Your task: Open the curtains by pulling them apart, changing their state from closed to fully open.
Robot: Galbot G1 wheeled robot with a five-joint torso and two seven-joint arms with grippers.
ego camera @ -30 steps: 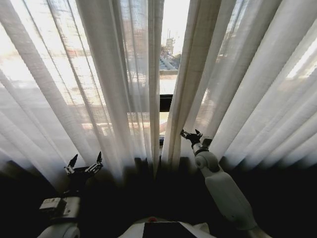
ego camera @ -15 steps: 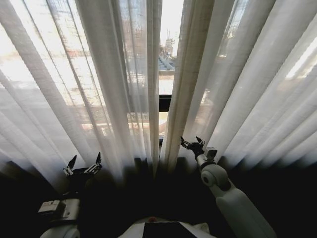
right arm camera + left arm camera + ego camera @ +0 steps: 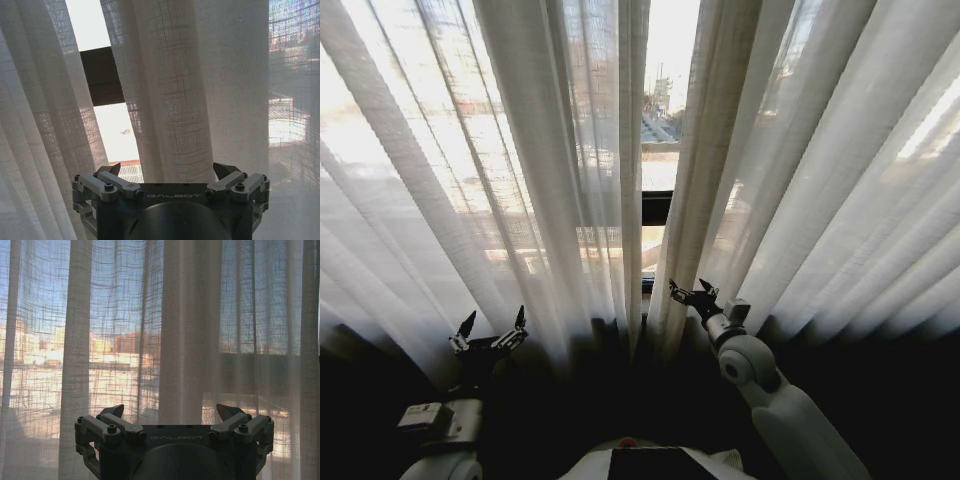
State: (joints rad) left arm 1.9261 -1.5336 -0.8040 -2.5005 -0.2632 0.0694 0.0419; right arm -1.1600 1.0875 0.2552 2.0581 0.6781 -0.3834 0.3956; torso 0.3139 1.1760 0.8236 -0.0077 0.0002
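The curtains (image 3: 570,150) are hanging as 2 pleated panels with only a narrow gap between them at the middle, so the task is barely begun. The right claw (image 3: 689,292) is reaching at the inner edge of the right panel (image 3: 800,160), its fingers spread wide and gripping nothing; in the right wrist view a thick fold (image 3: 170,100) is lying straight ahead between the open fingers, with the dark window frame bar (image 3: 102,75) showing through the gap beside it. The left claw (image 3: 490,330) is hovering low before the left panel (image 3: 190,330), equally wide open and empty.

To do this step well, the right claw should be pushing far enough in that the whole bunched edge fold sits between the fingers before closing, since sheer fabric will likely slip from a shallow pinch. The pull should then be running sideways, away from the gap, not downward.
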